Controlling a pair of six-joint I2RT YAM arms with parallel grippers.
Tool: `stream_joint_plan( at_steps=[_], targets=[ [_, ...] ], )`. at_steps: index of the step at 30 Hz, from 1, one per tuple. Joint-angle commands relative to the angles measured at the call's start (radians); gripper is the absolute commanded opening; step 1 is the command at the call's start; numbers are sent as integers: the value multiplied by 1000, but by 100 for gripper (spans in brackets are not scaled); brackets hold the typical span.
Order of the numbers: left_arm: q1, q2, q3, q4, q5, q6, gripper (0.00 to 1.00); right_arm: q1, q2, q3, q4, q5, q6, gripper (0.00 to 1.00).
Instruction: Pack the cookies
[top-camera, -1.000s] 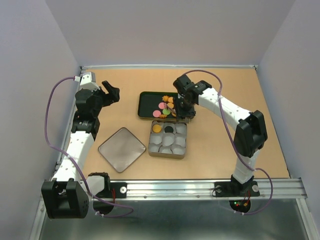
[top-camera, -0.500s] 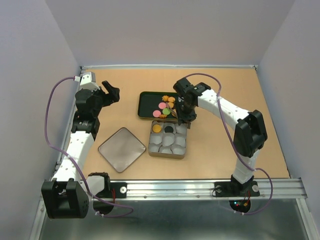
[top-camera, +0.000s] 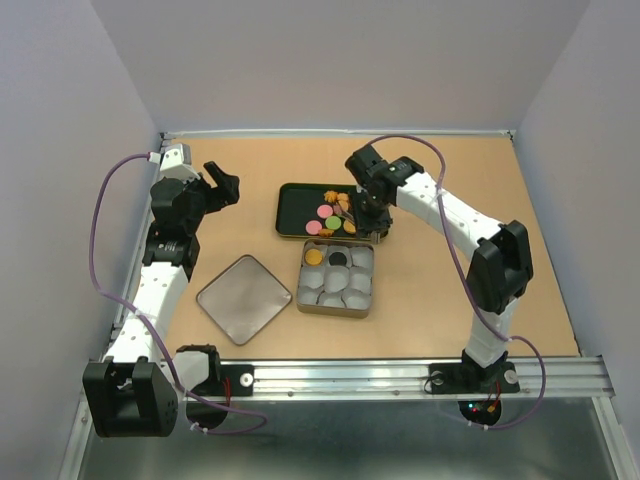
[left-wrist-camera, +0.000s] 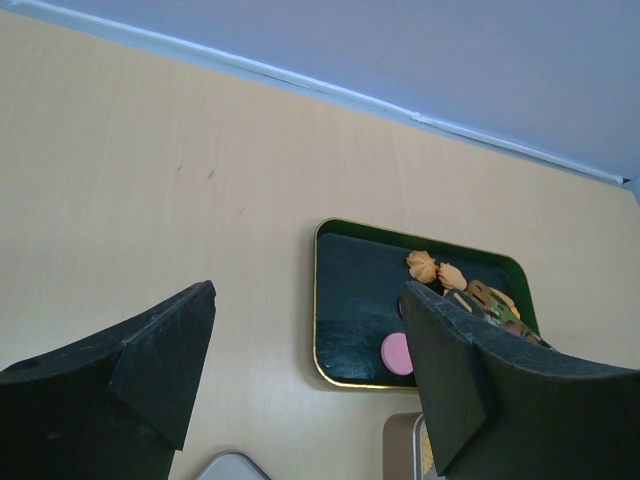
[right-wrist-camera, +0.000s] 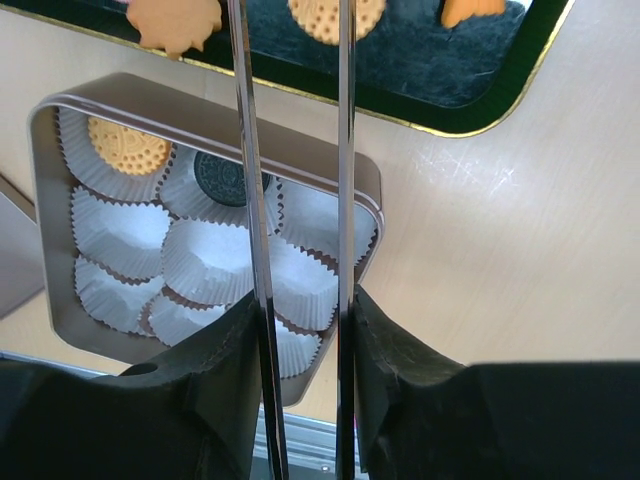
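Several cookies (top-camera: 330, 215) in orange, pink and green lie on a dark green tray (top-camera: 298, 205). A square tin (top-camera: 337, 278) of white paper cups holds an orange cookie (right-wrist-camera: 128, 148) and a black cookie (right-wrist-camera: 225, 177) in its far cups. My right gripper (top-camera: 365, 213) is shut on metal tongs (right-wrist-camera: 247, 200) and hovers over the tray's right end; the tong tips run out of the right wrist view. The tong arms stand apart. My left gripper (top-camera: 222, 185) is open and empty, left of the tray.
The tin's square grey lid (top-camera: 244, 298) lies left of the tin. In the left wrist view the tray (left-wrist-camera: 350, 300) shows a pink cookie (left-wrist-camera: 397, 353) and orange flower-shaped cookies (left-wrist-camera: 436, 270). The table's metal front rail (top-camera: 400, 378) runs along the near edge.
My right gripper with the tongs dipped toward the tin's far edge, then moved back and up over the tray's right end. The left arm has not moved.
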Motion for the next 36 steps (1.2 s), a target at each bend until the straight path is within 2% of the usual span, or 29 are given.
stream_joint_plan(
  at_steps=[1,6,12,22,28,36],
  targets=[
    [4,-13,-1,34,11,11,86,-5,-52,107,-25,56,5,38],
    [4,-11,3,33,10,14,86,-3,-122,169,-117,94,9,38],
    [4,-8,3,34,10,14,86,-5,-271,111,-197,59,40,38],
    [4,-7,3,31,-5,19,86,-5,-521,-123,-254,-53,115,38],
    [4,-2,7,33,-2,20,85,-5,-660,-297,-257,-274,133,37],
    [4,-13,-1,31,-16,22,85,10,-768,-469,-213,-375,158,37]
  ],
)
